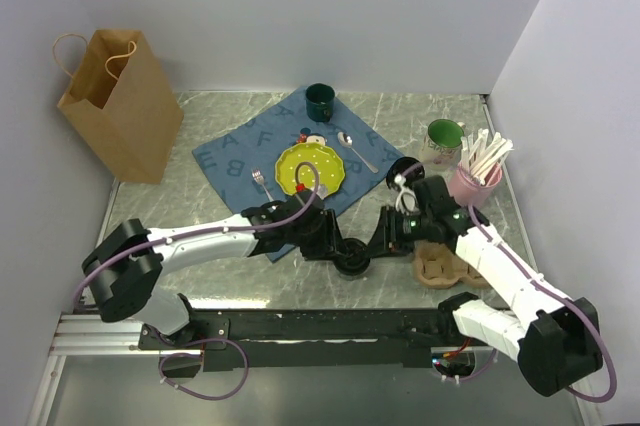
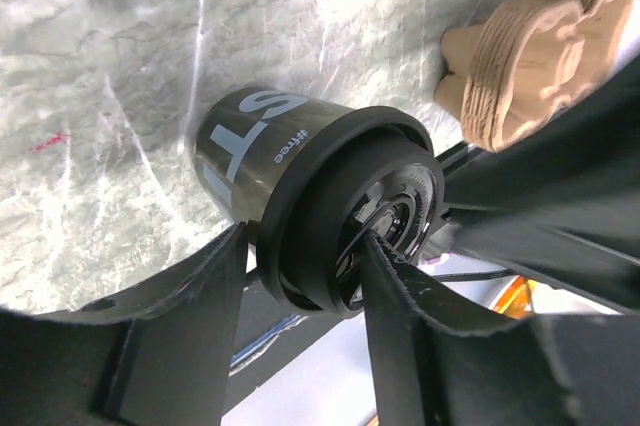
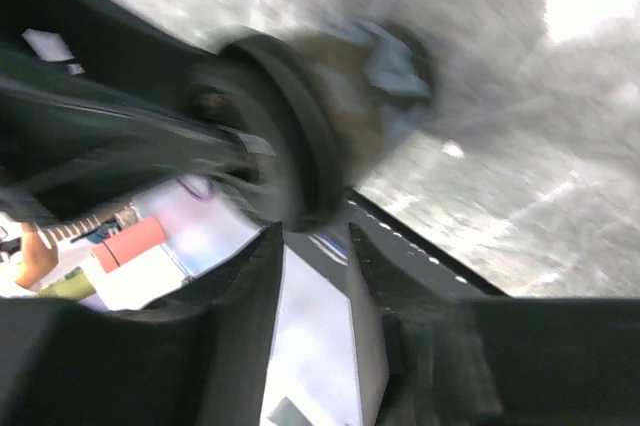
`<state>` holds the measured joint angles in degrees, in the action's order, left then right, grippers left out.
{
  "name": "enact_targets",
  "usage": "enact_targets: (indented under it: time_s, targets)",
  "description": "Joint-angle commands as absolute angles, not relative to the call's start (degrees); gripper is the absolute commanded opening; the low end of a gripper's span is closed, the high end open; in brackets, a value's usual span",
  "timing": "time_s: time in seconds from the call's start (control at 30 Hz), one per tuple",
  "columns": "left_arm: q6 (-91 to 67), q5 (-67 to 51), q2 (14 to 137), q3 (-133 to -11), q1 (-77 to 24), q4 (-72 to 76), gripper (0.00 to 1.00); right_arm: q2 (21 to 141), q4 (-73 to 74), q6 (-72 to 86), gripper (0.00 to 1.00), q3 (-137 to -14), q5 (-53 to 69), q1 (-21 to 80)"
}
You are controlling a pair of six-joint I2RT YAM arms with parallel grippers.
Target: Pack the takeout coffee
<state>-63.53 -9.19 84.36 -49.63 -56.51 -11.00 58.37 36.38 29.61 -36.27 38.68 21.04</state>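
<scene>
A black takeout coffee cup (image 1: pixel 352 261) with a round black lid stands upright near the table's front middle. My left gripper (image 1: pixel 340 251) is opening at its lid end. In the left wrist view the fingers (image 2: pixel 200 316) are apart at the lid, and the cup body (image 2: pixel 255 146) shows white lettering. My right gripper (image 1: pixel 386 232) faces the same cup from the right. In the blurred right wrist view the cup (image 3: pixel 330 116) stands just past the open fingertips of the right gripper (image 3: pixel 315 236), with nothing between them. A second black-lidded cup (image 1: pixel 403 174) stands upright behind the right arm.
The brown pulp carrier (image 1: pixel 440 268) (image 2: pixel 530 56) lies right of the cup. On a blue lettered cloth (image 1: pixel 235 156) are a yellow plate (image 1: pixel 310 168), fork, spoon and dark green mug (image 1: pixel 320 101). A paper bag (image 1: pixel 120 106) stands far left; a green-and-white mug (image 1: pixel 443 138) and a pink cup of straws (image 1: pixel 475 181) stand on the right.
</scene>
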Motion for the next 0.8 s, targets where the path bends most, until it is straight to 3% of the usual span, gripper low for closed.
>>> enact_targets:
  time_s: [0.0,0.33,0.4,0.43,0.77]
  targets:
    - [-58.72,-4.84,88.86,-53.68,-58.62,-26.97,0.54,58.1,39.46,25.75,0.42,-45.25,38.14,21.71]
    - [-53.97,-1.23,86.13,-66.52,-58.54,-36.03,0.68,56.87,42.53,25.23,0.45,-49.04,37.36,21.71]
    - [-52.65,-0.27,86.05,-69.76,-58.54,-37.44,0.83,56.78,43.41,24.88,0.46,-50.97,37.35,21.53]
    - [-51.95,-0.18,86.22,-71.0,-58.54,-38.05,0.84,56.78,44.72,24.44,0.46,-51.59,37.61,21.62]
    - [-43.6,1.58,88.67,-78.3,-58.88,-40.24,0.84,50.98,54.48,23.55,0.47,-60.89,29.55,21.62]
